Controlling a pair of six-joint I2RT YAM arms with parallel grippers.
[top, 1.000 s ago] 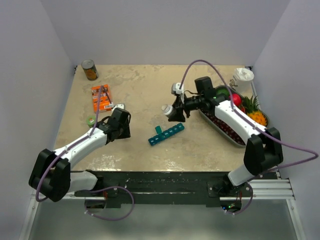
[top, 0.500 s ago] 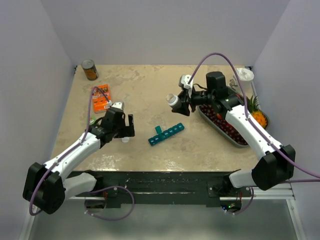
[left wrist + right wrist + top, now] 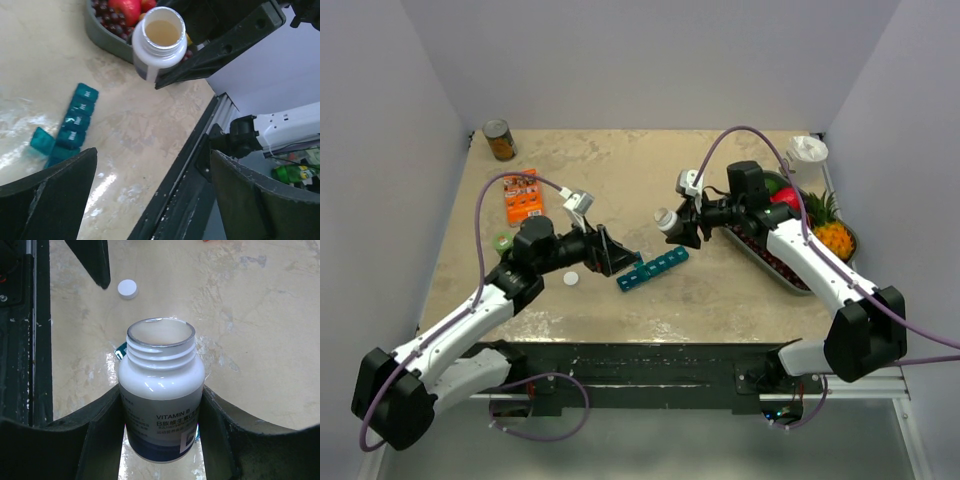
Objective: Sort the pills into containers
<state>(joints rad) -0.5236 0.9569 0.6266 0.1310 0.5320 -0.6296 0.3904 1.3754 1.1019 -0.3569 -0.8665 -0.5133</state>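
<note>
You are bringing your left gripper to the bottle: your right gripper (image 3: 686,226) clasps the uncapped bottle (image 3: 161,375) near the strip (image 3: 653,267) lying on the table, your left gripper (image 3: 619,255) is spread and empty, so next I think your left gripper must take hold of the bottle.

two white-shelled arms here, left arm (image 3: 460,322) and right arm (image 3: 803,253), chunky black joints at shoulder and elbow. a lilac cable (image 3: 748,129) loops off each one. a small white block (image 3: 577,204) rides each wrist. left end effector (image 3: 611,256) and right end effector (image 3: 686,228) are matte black, with broad wedge-shaped fingers (image 3: 55,200).
</note>
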